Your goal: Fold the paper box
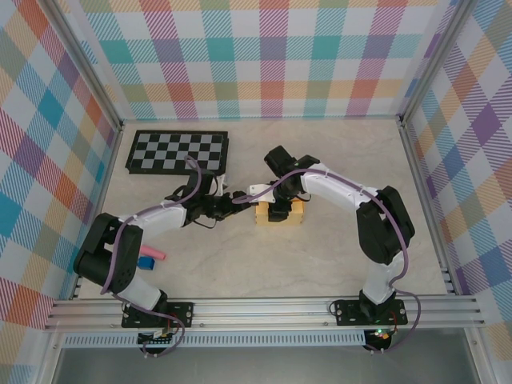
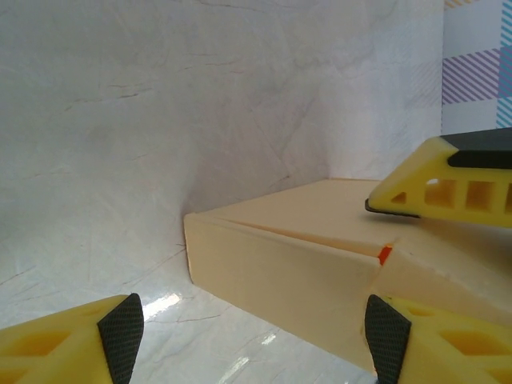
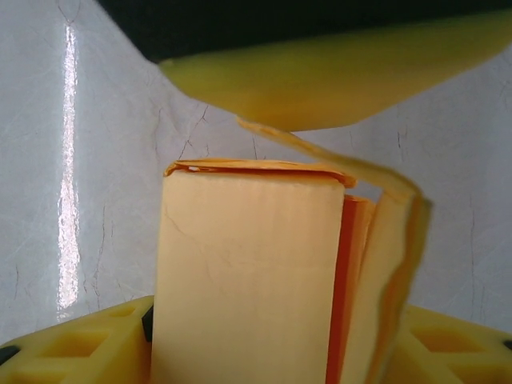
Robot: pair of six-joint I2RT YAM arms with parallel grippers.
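The paper box (image 1: pixel 294 213) is a small yellow-orange card box near the middle of the table. My right gripper (image 1: pixel 278 210) comes down on it from behind. In the right wrist view the paper box (image 3: pixel 248 272) fills the gap of my right gripper (image 3: pixel 276 344), with both fingers against its sides and a loose flap (image 3: pixel 392 240) bulging on the right. My left gripper (image 1: pixel 242 200) sits just left of the box, open. In the left wrist view the box's corner (image 2: pixel 280 256) lies ahead of my left gripper (image 2: pixel 256 336), and a right finger (image 2: pixel 456 188) rests on the box's top.
A black-and-white checkerboard panel (image 1: pixel 178 152) lies at the back left. Small pink and blue pieces (image 1: pixel 150 258) lie near the left arm's base. Plaid walls (image 1: pixel 48 160) close off the table on three sides.
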